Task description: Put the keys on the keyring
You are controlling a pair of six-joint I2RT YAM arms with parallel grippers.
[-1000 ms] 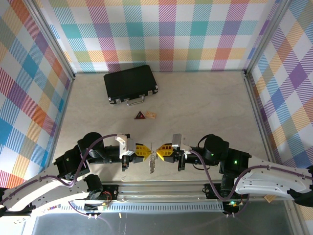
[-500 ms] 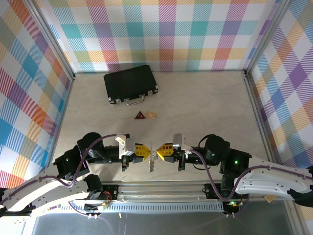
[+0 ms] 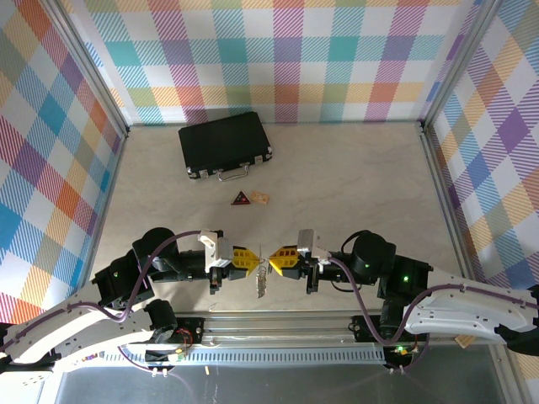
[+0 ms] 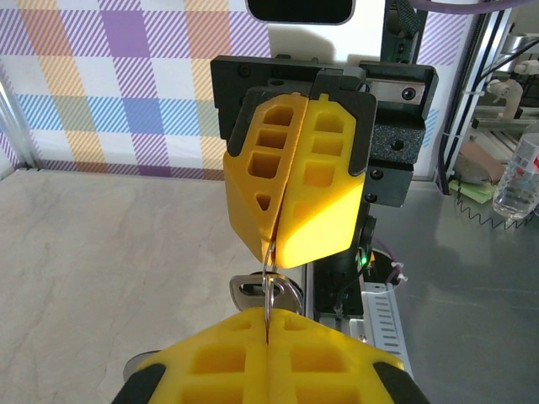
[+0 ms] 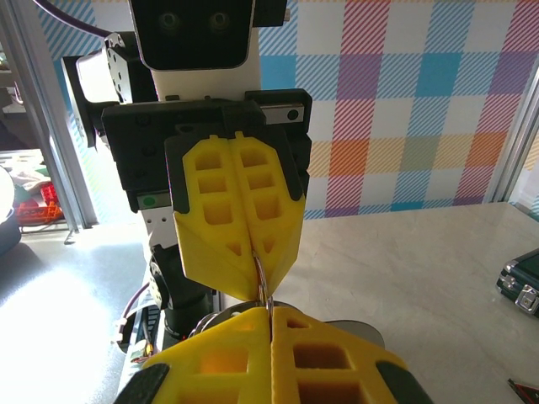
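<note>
The left hand (image 3: 254, 260) and the right hand (image 3: 272, 262) meet tip to tip, well apart from the black case (image 3: 225, 145), on the side of the case's handle, close to the table's (image 3: 354, 185) near edge. Each hand has its yellow fingers pressed together, and both are clamped on the keyring (image 4: 269, 265). In the left wrist view, the ring's thin silver wire runs straight from the seam of one pair of fingers into the seam of the other. Just behind that wire, between the two hands, sits the rounded silver head of a key (image 4: 286, 295). I cannot tell whether it is threaded on the ring or only hangs against it. From above, a pale silvery piece trails from the ring away from the case. A small dark-red triangle (image 3: 242, 199) and a tan chip (image 3: 260, 198) lie side by side on the table, between the case and the hands and nearer the case.
</note>
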